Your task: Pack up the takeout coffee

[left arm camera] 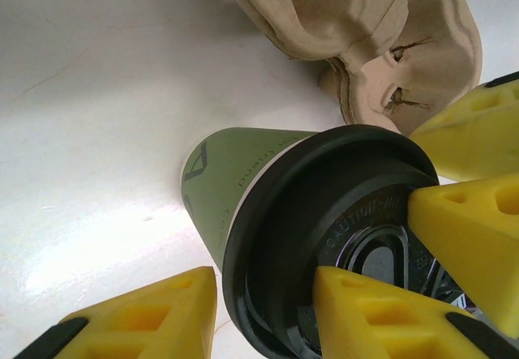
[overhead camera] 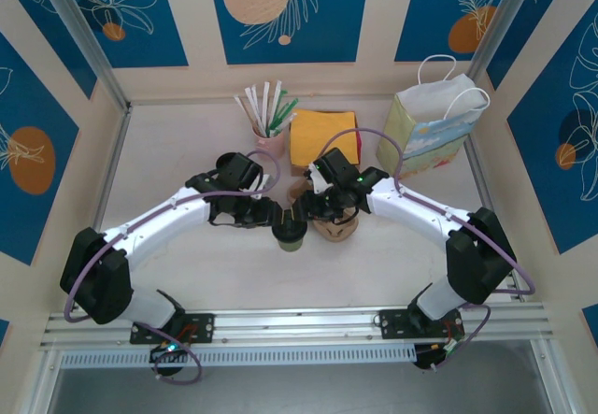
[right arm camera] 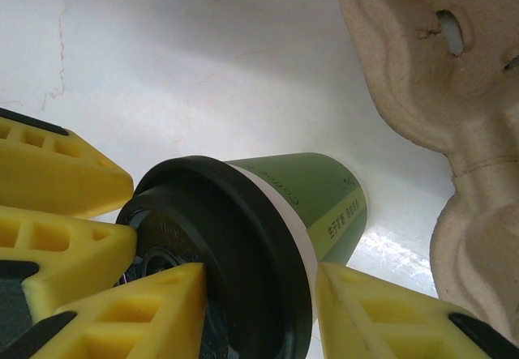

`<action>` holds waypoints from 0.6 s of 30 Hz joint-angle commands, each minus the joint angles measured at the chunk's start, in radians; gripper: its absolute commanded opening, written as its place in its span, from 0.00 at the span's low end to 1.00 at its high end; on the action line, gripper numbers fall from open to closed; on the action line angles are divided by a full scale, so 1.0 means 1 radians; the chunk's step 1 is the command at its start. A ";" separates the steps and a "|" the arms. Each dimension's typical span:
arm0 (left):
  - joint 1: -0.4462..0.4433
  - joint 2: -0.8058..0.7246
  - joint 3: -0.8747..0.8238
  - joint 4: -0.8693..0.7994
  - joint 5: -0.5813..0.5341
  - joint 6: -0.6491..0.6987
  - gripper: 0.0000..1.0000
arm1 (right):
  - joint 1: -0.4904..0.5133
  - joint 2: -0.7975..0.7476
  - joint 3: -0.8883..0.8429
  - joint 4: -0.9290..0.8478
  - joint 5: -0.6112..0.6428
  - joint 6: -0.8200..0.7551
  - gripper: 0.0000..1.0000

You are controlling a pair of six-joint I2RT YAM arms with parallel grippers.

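Tabletop (overhead camera: pixel 187 143); left gripper (left arm camera: pixel 263 290) astride takeout coffee (left arm camera: pixel 239 173)

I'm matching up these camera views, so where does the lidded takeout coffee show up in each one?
Top external: takeout coffee, just below picture centre.
Left wrist: takeout coffee, centre, lid nearest the camera.
Right wrist: takeout coffee, lower centre, lid nearest the camera.
Shared landmark: cardboard cup carrier beside it.

Left hand (overhead camera: pixel 279 219) and right hand (overhead camera: pixel 312 214) flank the takeout coffee (overhead camera: pixel 291 236).
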 commanded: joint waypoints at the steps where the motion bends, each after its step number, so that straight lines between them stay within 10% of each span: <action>1: -0.008 0.030 -0.044 -0.059 -0.021 0.024 0.35 | -0.001 0.016 -0.033 -0.077 0.019 0.004 0.40; 18: -0.009 0.039 -0.025 -0.094 -0.043 0.039 0.35 | -0.022 -0.058 0.043 -0.103 -0.047 -0.026 0.43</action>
